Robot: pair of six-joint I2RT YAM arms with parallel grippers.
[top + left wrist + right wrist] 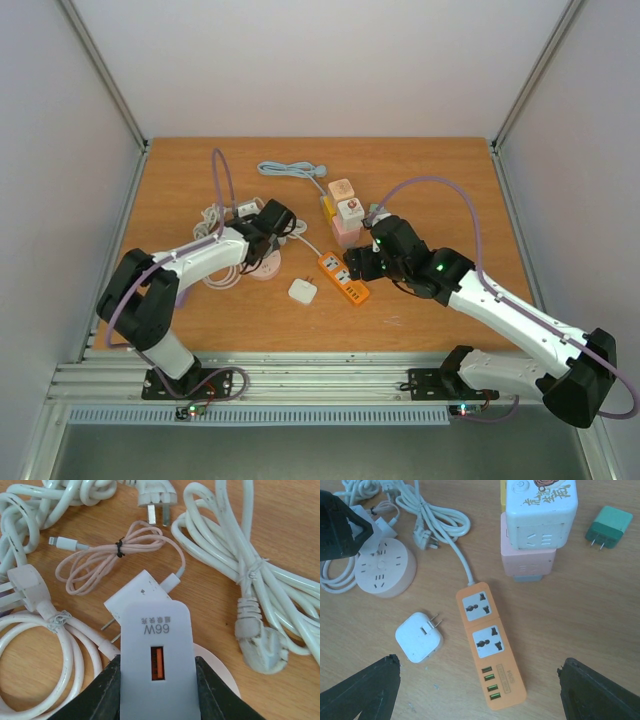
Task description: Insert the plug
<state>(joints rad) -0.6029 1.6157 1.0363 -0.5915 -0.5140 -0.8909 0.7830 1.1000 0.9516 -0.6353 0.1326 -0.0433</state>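
My left gripper [157, 662] is shut on a pale grey 66W charger [156, 640] with an orange USB port, held upright by its sides. Just under it lies a round pink socket [220, 672], also in the right wrist view [382, 572]. In the top view the left gripper [270, 225] hangs over that round socket [264, 268]. My right gripper [477, 680] is open and empty above an orange power strip [487, 640], with the strip's two sockets and USB ports between the fingers. A white square plug [418, 637] lies left of the strip.
Coiled white cables [260, 565], a pink phone cable [107, 560] and a white adapter [137, 595] lie around the round socket. Stacked cube sockets [540, 510] and a green plug [608, 527] stand behind the strip. A grey cable [290, 170] lies at the back.
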